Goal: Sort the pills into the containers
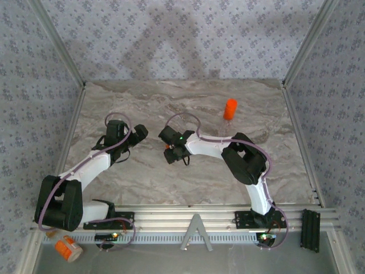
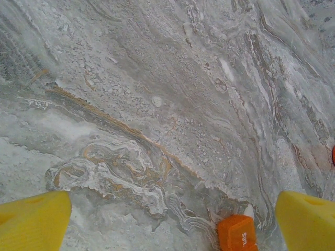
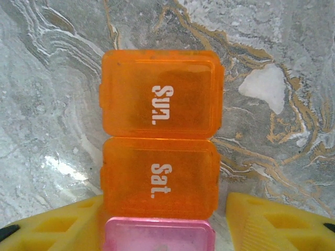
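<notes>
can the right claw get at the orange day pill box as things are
Probably yes: the right claw straddles the pill box, a finger on each side, with a gap showing on one side and nothing else between them.

We read "Sun." in white on the far orange lid (image 3: 161, 94) of the box (image 3: 125, 172), and "Sat." on the lid next to it (image 3: 159, 178). In the left wrist view, an orange lid (image 2: 236, 235) carries white letters we cannot make out.
</notes>
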### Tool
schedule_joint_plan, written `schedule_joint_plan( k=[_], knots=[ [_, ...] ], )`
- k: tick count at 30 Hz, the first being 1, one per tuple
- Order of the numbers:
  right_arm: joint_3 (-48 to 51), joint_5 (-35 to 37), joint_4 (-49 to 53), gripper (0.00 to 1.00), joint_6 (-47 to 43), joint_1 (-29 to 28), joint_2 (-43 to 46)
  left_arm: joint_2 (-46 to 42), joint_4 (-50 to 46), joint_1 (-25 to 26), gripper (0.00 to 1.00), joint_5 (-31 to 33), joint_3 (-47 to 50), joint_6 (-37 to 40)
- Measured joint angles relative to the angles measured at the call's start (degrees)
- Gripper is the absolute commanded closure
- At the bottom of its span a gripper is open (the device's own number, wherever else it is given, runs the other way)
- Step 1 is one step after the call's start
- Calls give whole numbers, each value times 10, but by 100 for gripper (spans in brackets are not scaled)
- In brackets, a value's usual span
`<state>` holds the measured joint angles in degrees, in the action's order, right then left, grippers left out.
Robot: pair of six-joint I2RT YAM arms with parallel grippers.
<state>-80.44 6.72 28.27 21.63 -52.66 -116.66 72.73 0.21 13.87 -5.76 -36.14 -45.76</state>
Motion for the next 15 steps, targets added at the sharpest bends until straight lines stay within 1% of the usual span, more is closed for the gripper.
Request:
schedule_joint_plan(
  k=[3, 8, 15],
  knots=[
    [-3, 2, 3, 43, 0, 0, -2, 0, 0, 0, 0, -2, 0, 0],
    [-5, 10, 7, 55, -3, 0, -4, 0, 0, 0, 0, -2, 0, 0],
    [-6, 12, 9, 57, -3, 1, -3, 0, 0, 0, 0, -6, 0, -2]
  ],
)
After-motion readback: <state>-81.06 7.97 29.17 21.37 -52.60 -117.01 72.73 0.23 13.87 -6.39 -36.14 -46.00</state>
